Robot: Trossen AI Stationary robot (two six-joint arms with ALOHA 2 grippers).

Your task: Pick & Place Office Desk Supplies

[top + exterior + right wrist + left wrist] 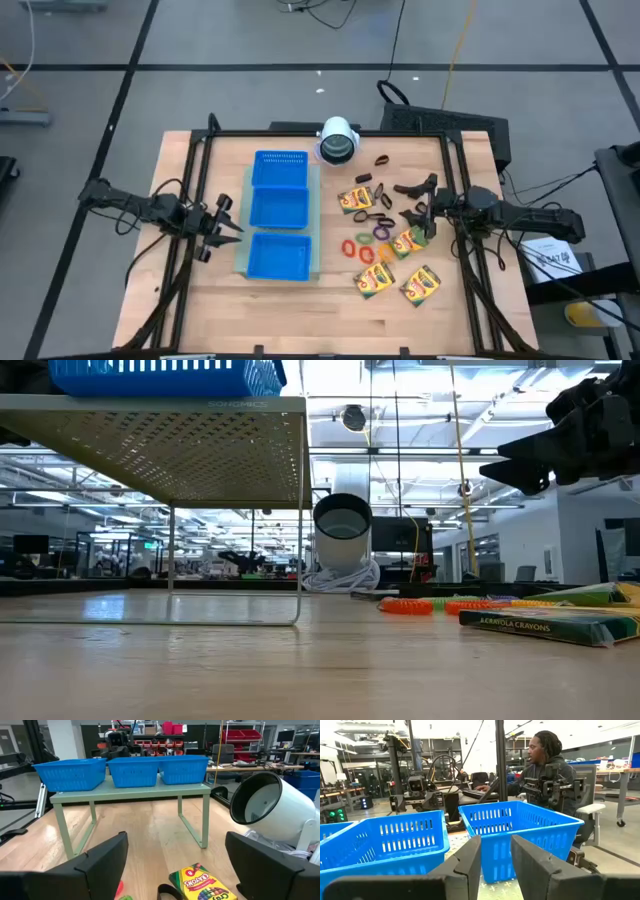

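Crayon boxes [409,241] lie nearest in the low view, scattered with coloured rings [365,243] and black clips [383,194] over the right half of the tabletop [340,300]. Right hand [428,207] hangs empty at about three o'clock, fingers spread wide, just above that pile; one box [202,882] sits directly ahead between its fingers, long axis slanting across them. Left hand [222,225] waits at nine o'clock beside the blue tray [279,213], fingers narrowly parted, empty. Judging by this, the right arm is clearly nearer.
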